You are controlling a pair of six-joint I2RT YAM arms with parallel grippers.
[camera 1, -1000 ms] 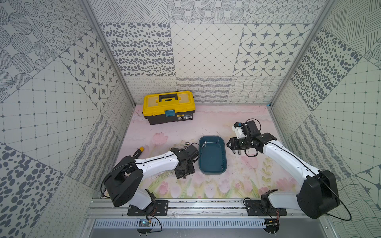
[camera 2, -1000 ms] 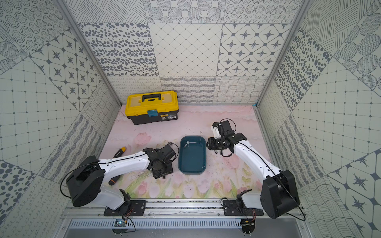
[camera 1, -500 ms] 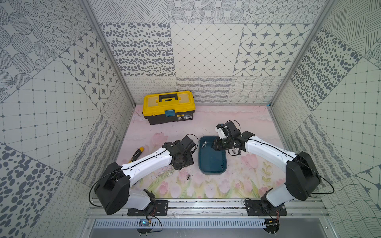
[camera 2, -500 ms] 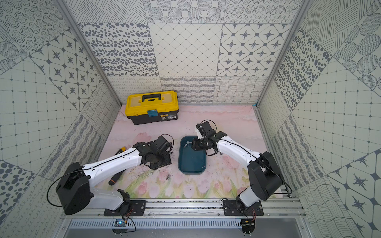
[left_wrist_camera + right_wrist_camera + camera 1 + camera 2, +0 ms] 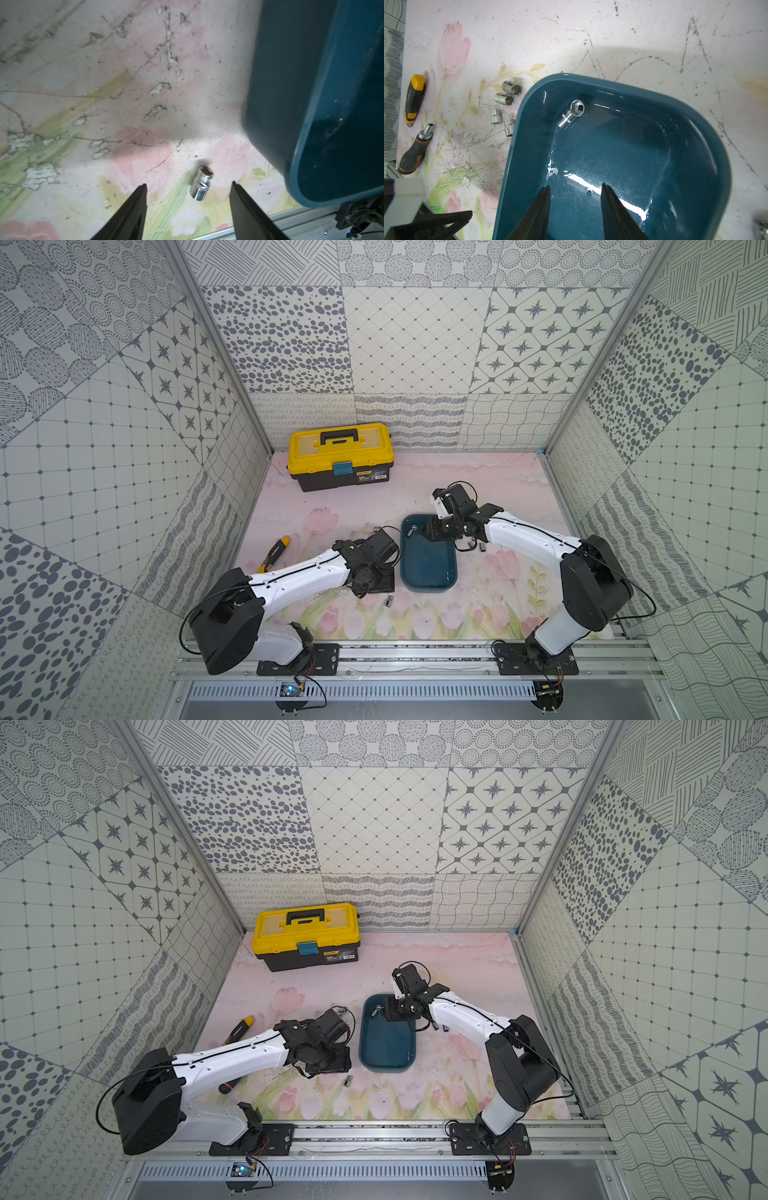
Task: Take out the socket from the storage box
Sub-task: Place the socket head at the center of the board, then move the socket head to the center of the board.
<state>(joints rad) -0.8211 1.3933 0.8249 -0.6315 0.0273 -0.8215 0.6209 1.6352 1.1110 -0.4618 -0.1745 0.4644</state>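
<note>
The storage box [image 5: 428,568] [image 5: 386,1048] is a dark teal tub in mid-table. One shiny socket [image 5: 571,113] lies in its far corner, leaning on the wall, and shows in both top views [image 5: 411,531] [image 5: 376,1009]. My right gripper [image 5: 575,185] [image 5: 430,530] hovers open over the tub's floor [image 5: 633,155], short of that socket and holding nothing. My left gripper [image 5: 188,183] [image 5: 374,583] stands open over the mat just left of the tub [image 5: 311,104]. A socket [image 5: 202,182] [image 5: 389,600] lies loose on the mat by its fingertips.
A yellow-lidded toolbox [image 5: 340,456] [image 5: 305,936] stands at the back left. A yellow-black knife [image 5: 414,97] [image 5: 274,556], a screwdriver handle [image 5: 415,151] and several sockets [image 5: 506,97] lie left of the tub. More sockets [image 5: 476,546] lie on its right.
My right gripper swung left from beside the tub to over its far end. The left gripper opened wider and rose a little near a socket on the mat.
</note>
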